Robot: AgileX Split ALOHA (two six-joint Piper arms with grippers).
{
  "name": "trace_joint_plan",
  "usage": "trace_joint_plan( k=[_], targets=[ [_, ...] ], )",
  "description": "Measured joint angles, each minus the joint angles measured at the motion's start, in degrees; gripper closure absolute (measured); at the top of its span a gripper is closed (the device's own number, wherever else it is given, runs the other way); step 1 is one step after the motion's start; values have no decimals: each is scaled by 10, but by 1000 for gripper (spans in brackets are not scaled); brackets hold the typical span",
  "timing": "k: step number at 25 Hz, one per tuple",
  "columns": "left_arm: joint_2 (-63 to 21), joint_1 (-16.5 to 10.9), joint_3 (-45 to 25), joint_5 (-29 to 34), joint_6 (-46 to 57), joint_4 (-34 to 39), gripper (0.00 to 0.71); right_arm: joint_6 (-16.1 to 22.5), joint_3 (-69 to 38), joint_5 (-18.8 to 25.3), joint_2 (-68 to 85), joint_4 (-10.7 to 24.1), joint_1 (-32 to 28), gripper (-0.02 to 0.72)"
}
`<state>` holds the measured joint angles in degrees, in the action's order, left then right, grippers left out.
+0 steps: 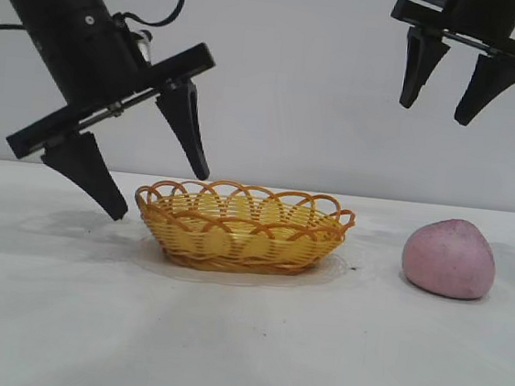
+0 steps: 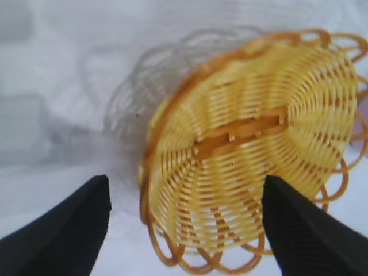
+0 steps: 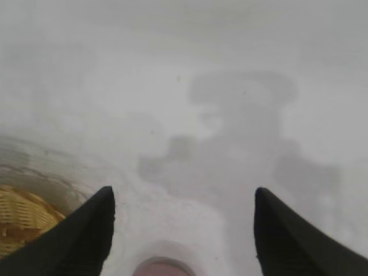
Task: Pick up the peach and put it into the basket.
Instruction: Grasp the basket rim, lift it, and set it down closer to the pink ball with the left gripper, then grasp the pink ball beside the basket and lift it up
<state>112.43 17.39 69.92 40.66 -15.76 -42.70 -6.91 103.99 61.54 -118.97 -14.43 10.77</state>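
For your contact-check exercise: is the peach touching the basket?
Apart. The exterior view shows a plain strip of bare table between the peach and the basket; the peach sits to the basket's right, not in it.

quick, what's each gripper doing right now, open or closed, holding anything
Left gripper: open, holding nothing, hanging at the left end of the basket.
Right gripper: open, holding nothing, up above the peach.
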Motion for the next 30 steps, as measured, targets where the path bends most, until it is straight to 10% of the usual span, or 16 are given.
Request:
trace_joint_plan(
  k=[16, 30],
  targets=[
    [-108, -55, 0, 74, 65, 388, 211, 0, 0, 1, 0, 0, 0, 237],
    [-145, -210, -1, 172, 108, 422, 211, 0, 0, 2, 0, 0, 0, 237]
  ],
)
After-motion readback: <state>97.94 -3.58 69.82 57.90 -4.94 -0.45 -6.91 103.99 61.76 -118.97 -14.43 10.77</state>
